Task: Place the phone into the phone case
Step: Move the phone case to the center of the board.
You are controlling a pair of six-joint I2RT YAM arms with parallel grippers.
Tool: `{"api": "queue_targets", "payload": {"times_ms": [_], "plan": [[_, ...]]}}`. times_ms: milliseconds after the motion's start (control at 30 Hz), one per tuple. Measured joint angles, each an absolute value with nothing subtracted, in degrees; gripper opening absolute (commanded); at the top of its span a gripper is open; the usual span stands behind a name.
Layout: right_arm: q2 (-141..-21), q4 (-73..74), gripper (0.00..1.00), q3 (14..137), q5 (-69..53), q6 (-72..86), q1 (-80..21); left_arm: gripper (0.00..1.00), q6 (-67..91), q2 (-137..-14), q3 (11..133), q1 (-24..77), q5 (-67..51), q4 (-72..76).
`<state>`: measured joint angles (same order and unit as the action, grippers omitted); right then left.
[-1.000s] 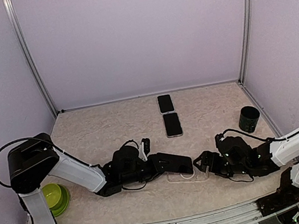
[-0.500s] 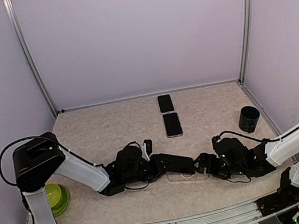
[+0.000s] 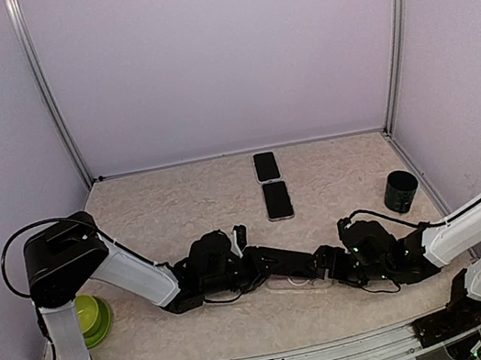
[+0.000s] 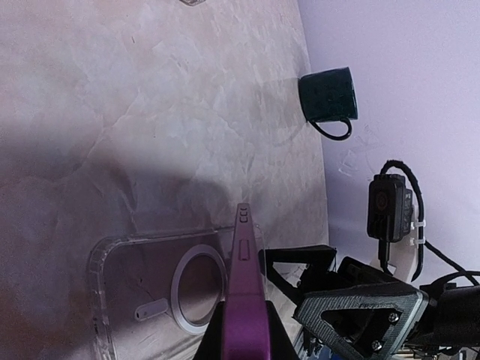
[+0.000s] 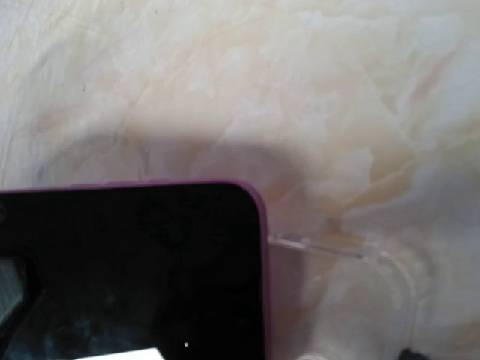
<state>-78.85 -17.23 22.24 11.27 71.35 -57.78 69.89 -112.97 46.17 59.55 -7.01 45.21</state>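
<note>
Right, the main change over the last second is that both hands have closed in on each other near the front of the tabletop (image 3: 180,209). My left hand (image 4: 244,336) is clamped on the purple phone (image 4: 242,285) and has carried it a little further right. From above, the phone now reads as a narrower dark strip than it did a second ago. The right hand (image 3: 334,265) has slid left to meet it and now sits just beside the phone's far end. Its fingers are wide open.

The clear case (image 4: 142,292) lies flat on the tabletop, open side up. In the left wrist view the phone shows edge-on across one short end of the case. I can't say whether the two are touching yet. The right wrist view has the phone's corner short of the case's corner, with bare rim showing beyond it, so I judge the phone is not seated.

To me the insertion is lined up but not done. The next move should bring the phone down flat so its far end tucks under the rim. The case looks light, so it may skid unless the right hand steadies it.
</note>
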Motion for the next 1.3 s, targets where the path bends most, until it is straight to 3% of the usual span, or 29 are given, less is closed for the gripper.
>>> {"api": "queue_targets", "payload": {"times_ms": [1300], "plan": [[-80.1, -16.6, 0.91, 23.4, 11.3, 70.1, -57.8, 0.0, 77.2, -118.0, 50.7, 58.7, -15.5, 44.7]]}}
